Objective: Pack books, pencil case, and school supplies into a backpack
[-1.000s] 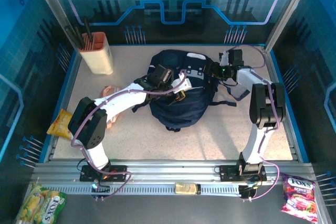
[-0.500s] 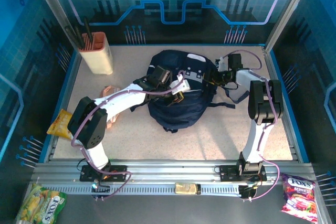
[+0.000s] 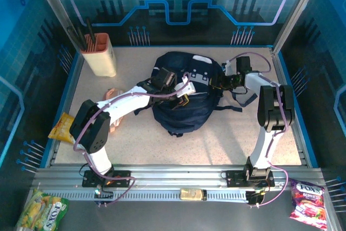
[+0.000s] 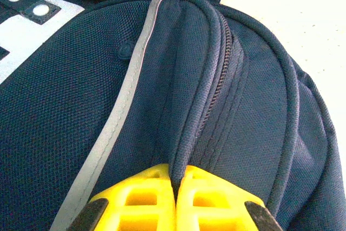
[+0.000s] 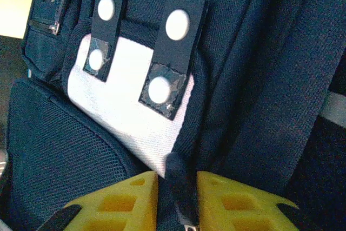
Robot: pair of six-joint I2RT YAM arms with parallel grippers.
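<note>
Speckled beige tabletop (image 3: pixel 216 139) carries the navy backpack (image 3: pixel 181 109) at its middle, toward the far side. The left end effector (image 4: pixel 175 182) reaches in from the left and is clamped shut on a raised fold of the backpack's fabric, just beside the zipper (image 4: pixel 219 85). At the backpack's right side, below a white patch (image 5: pixel 124 117) with snaps, the right end effector (image 5: pixel 177 182) stands narrowly parted around a dark pull tab (image 5: pixel 181 187). I cannot tell whether it pinches the tab.
</note>
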